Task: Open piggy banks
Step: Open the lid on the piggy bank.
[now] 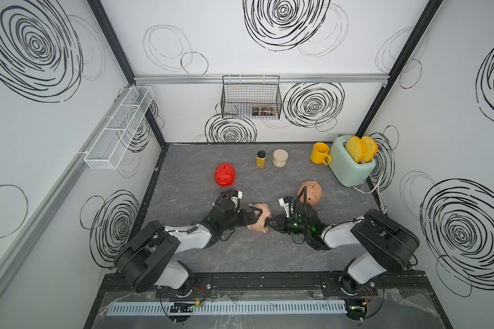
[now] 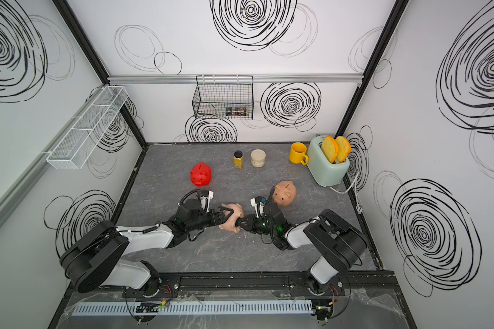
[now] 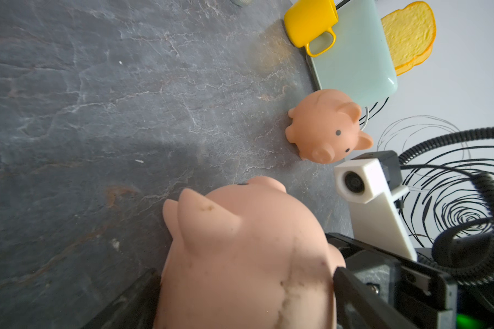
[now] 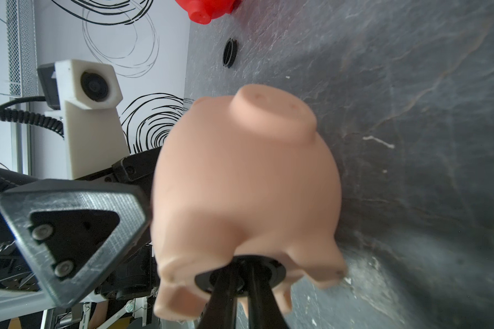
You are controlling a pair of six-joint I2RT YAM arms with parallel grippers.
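Observation:
My left gripper (image 1: pixel 256 219) is shut on the pale pink piggy bank (image 1: pixel 264 212), holding it on its side above the table in both top views; its fingers (image 3: pixel 351 287) press the pig's flanks (image 3: pixel 240 256). From the opposite side my right gripper (image 1: pixel 268 225) meets the pig's belly. In the right wrist view its two fingers stand almost together, the right gripper (image 4: pixel 240 272) shut on the black belly plug (image 4: pixel 271 270). The red piggy bank (image 1: pixel 224 174) stands at the back left. The peach-tan piggy bank (image 1: pixel 311 193) stands behind my right wrist. A loose black plug (image 4: pixel 229 52) lies near the red pig.
A yellow mug (image 1: pixel 320 153) and a mint toaster (image 1: pixel 350 168) with two bread slices stand at the back right. A spice jar (image 1: pixel 261 159) and a round jar (image 1: pixel 280 158) stand at the back middle. A wire basket (image 1: pixel 251 98) and a white rack (image 1: pixel 117 128) hang on the walls.

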